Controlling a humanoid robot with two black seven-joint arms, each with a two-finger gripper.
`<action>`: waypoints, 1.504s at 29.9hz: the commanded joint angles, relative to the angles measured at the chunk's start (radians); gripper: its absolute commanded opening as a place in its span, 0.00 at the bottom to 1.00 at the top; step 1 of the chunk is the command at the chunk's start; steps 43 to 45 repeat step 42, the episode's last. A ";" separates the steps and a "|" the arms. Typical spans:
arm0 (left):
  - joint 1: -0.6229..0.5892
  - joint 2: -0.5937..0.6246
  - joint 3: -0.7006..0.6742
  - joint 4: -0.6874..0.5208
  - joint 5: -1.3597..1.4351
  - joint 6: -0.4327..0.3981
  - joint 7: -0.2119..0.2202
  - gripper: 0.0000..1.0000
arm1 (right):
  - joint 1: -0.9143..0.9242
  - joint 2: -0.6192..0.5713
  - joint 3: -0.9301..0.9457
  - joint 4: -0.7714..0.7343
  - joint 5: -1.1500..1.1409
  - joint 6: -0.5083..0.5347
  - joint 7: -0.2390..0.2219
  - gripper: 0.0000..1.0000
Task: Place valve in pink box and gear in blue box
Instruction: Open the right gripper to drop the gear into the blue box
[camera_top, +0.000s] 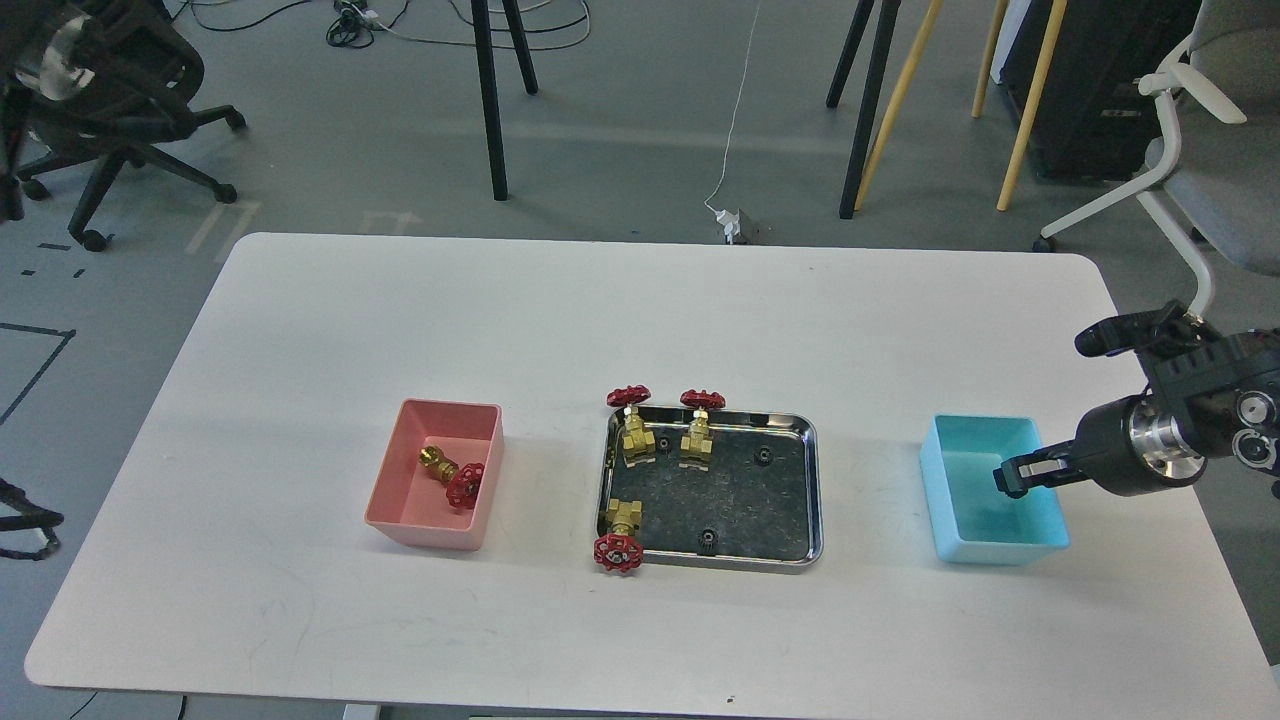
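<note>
The pink box (385, 505) at the centre left holds one valve (455, 478) with a red handwheel. Three more valves are at the steel tray (815, 500): two lying at its back left (636, 425) (699, 428) and one (620, 535) over its front left rim. Small black studs (765, 456) (708, 538) lie in the tray. The blue box (990, 545) is at the right. My right gripper (1012, 477) points left over the blue box's right half; its fingers are small and dark. My left gripper is out of view.
A dark part of my left arm with a shiny disc (55, 45) shows at the top left corner, off the table. Chairs and stand legs are on the floor behind the white table (600, 310).
</note>
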 joint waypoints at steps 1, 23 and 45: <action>0.005 -0.046 0.000 0.000 -0.002 0.002 0.000 0.95 | -0.009 0.000 0.006 -0.002 -0.003 0.000 -0.001 0.29; -0.015 -0.161 0.006 0.001 0.006 0.070 0.008 1.00 | -0.036 0.175 0.740 -0.317 0.422 0.000 -0.003 0.92; -0.029 -0.220 -0.003 0.001 -0.003 0.073 0.108 1.00 | -0.001 0.583 0.923 -0.649 0.819 -0.705 -0.106 0.99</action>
